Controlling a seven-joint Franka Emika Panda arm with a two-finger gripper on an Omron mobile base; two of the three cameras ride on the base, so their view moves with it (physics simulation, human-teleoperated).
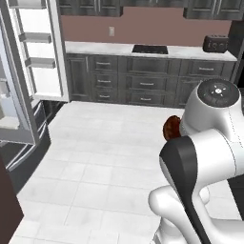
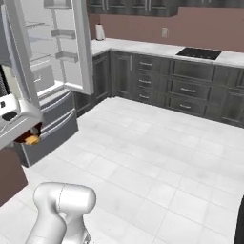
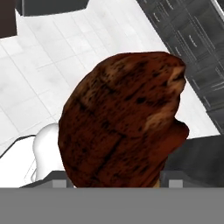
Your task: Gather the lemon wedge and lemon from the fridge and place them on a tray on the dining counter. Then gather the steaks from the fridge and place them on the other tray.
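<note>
1. Held in the pincer (image 3: 114,183): a mottled dark-brown seared steak (image 3: 120,118), lumpy, rounded, with paler tan patches, jaws spread wide around its lower edge.
2. Seen in the left base view as a small brown lump (image 1: 170,127) beside the glossy white arm, above pale square floor tiles (image 1: 100,162).
3. Shown in the right base view: open white fridge door (image 2: 71,47) with shelves, dark grey drawer cabinets (image 2: 186,90).
</note>
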